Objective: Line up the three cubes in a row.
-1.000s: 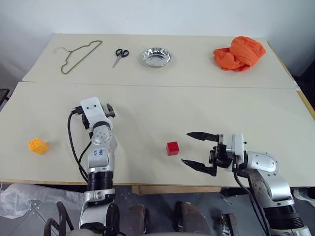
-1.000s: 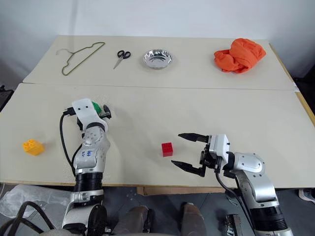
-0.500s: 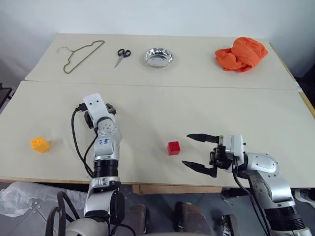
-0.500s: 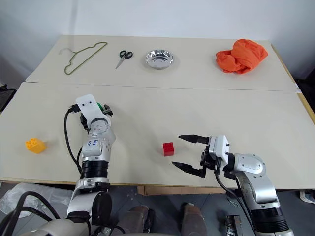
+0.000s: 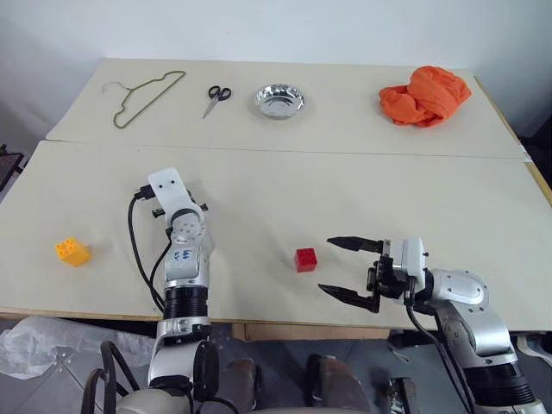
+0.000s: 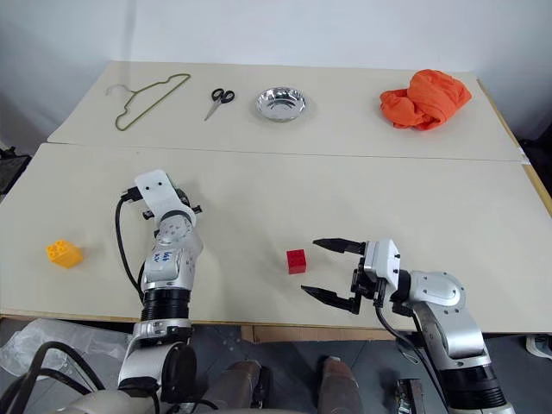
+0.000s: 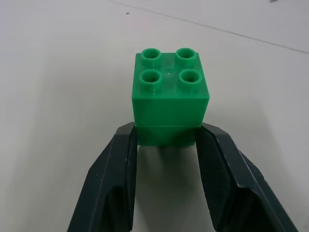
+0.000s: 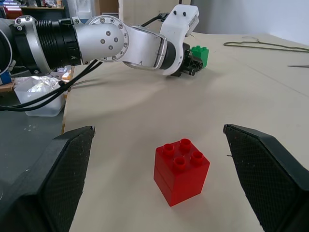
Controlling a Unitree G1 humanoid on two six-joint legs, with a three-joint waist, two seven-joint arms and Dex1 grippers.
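Left gripper: my left gripper (image 7: 166, 140) is clamped on the lower half of the green block (image 7: 169, 101); both black fingers (image 7: 120, 159) press its side faces, and the studs face up.
Grip check: the bite sits low and near the fingertips, so I judge it sound but shallow; I would lift slowly and watch for the block tipping forward.
Green block's place: it stands on the near table (image 5: 285, 185), out past my left wrist, well apart from the other two blocks.
Red block: the red block (image 5: 304, 259) sits upright near the middle of the near table, just ahead of my right gripper (image 5: 349, 271).
Right gripper: its fingers are spread wide with nothing between them, and the red block lies in line with the gap in the right wrist view.
Yellow block: the yellow block (image 5: 71, 251) lies far off to my left near the table's edge, tilted a little as far as I can tell at this size.
Step in hand: I judge it to be carrying the green block over to stand beside the red one.
How to do it well: raise it only enough to clear the table, keep the wrist level so the studs stay up, and set it down just beside the red block with the faces square.
Risk: bumping the red block on arrival would spoil the row's anchor, so I would come in from the open left side.
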